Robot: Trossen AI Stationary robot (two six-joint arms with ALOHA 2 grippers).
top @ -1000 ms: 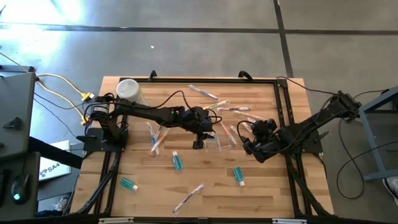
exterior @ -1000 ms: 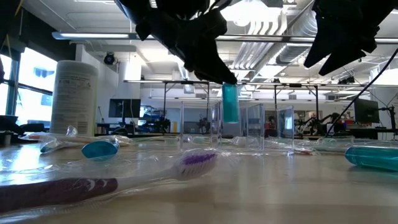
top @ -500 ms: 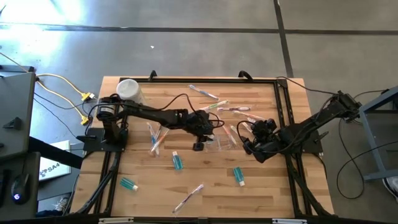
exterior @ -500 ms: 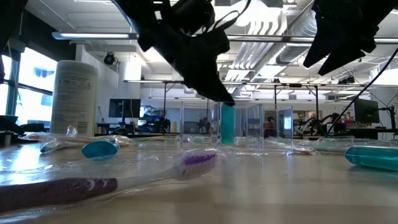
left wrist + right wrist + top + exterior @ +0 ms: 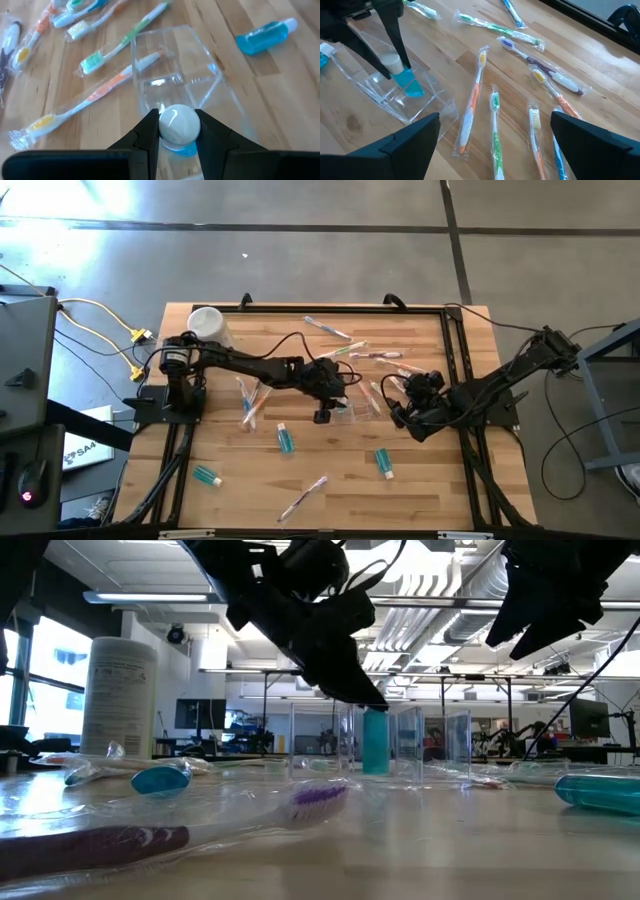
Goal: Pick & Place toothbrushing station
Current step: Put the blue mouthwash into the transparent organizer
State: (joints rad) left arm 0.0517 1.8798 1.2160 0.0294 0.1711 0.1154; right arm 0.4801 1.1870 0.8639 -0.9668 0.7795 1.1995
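Butcher-block wooden table (image 5: 230,480) with a black frame around it, concrete floor beyond, clutter mostly mid-table.

The clear boxy toothbrushing station (image 5: 345,408) sits about center, hard to spot against the wood; can't really tell which way its long axis runs. The left gripper (image 5: 179,134) pinches a small teal bottle (image 5: 375,741) by its white cap, upright in a station compartment. The right gripper (image 5: 495,145) hangs spread wide just right of it, over wrapped toothbrushes (image 5: 472,102). Near edge has open wood. White tub (image 5: 207,324) at far left.
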